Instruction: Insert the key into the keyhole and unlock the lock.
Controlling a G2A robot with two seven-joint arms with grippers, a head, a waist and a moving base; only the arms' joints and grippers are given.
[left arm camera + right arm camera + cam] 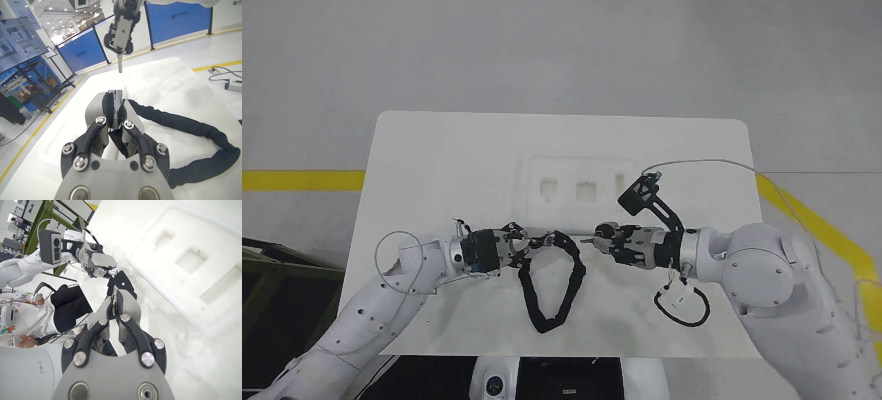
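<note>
White table (pixel 442 160), foam tray (pixel 582 186) at the back | left pincer (pixel 115 98) closed on the lock (pixel 115 109) by its chrome cylinder, black-sleeved chain (pixel 547 300) looped over the table | right pincer (pixel 600 238) clamped on the key (pixel 119 64) head, blade aimed at the cylinder end, near, not touching

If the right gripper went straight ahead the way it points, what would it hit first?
Most likely the lock, held in the left gripper. The key in the right gripper points at its end, with a gap between. Whether the tip meets the keyhole exactly is unclear.
</note>
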